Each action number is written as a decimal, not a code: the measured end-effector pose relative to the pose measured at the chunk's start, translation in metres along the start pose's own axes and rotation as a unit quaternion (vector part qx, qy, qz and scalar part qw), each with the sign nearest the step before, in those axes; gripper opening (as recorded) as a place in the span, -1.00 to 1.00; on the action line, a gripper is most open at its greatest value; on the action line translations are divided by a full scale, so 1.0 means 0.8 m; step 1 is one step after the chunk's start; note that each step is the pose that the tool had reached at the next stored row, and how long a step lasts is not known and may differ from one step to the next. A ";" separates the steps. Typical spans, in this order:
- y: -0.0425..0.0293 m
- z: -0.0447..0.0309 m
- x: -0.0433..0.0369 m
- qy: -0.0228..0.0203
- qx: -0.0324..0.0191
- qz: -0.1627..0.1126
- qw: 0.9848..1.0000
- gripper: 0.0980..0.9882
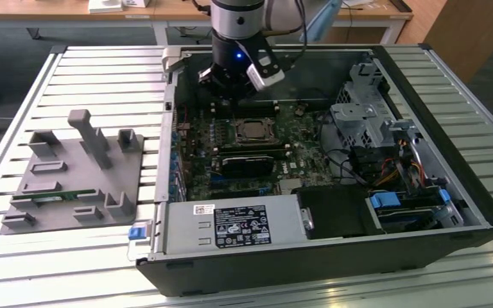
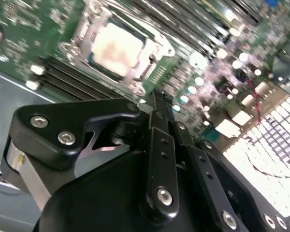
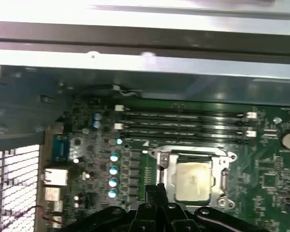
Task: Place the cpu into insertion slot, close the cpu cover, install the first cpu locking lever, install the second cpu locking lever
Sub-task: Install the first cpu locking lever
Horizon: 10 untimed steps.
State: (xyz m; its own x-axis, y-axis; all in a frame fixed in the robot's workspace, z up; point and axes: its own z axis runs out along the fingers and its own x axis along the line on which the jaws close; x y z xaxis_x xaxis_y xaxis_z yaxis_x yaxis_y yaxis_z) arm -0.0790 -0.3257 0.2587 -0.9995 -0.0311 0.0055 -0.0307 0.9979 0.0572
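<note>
Silvery-grey, the small square cpu (image 3: 193, 180) sits in the metal-rimmed insertion slot (image 3: 221, 182), thin silvery cpu cover (image 3: 191, 153) down around it; we see our black tool (image 2: 157, 96) closed, empty, just beside.

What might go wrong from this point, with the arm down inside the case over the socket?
1. The pincer tip hangs right beside the cpu cover, next to a row of capacitors; a sideways slip might scrape them.
2. The cpu sits in the cover's window, but whether the cover lies flat is unclear; pressing down might strain it.
</note>
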 end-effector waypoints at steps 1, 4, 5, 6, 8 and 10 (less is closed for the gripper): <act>0.0001 0.0004 0.004 0.000 0.000 0.000 1.000 -0.98; 0.0006 0.0016 0.015 0.000 0.000 0.000 1.000 -0.98; 0.0012 0.0020 0.017 -0.001 0.000 0.000 1.000 -0.98; 0.0022 0.0022 0.018 -0.001 0.000 0.000 1.000 -0.98; 0.0051 0.0028 0.019 -0.001 0.000 0.000 1.000 -0.98; 0.0083 0.0033 0.020 -0.001 0.000 0.000 1.000 -0.98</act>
State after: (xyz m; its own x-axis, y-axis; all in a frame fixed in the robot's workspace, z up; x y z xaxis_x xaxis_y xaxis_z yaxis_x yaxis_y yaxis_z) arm -0.0953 -0.3194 0.2565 -0.9995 -0.0312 0.0044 -0.0309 0.9979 0.0572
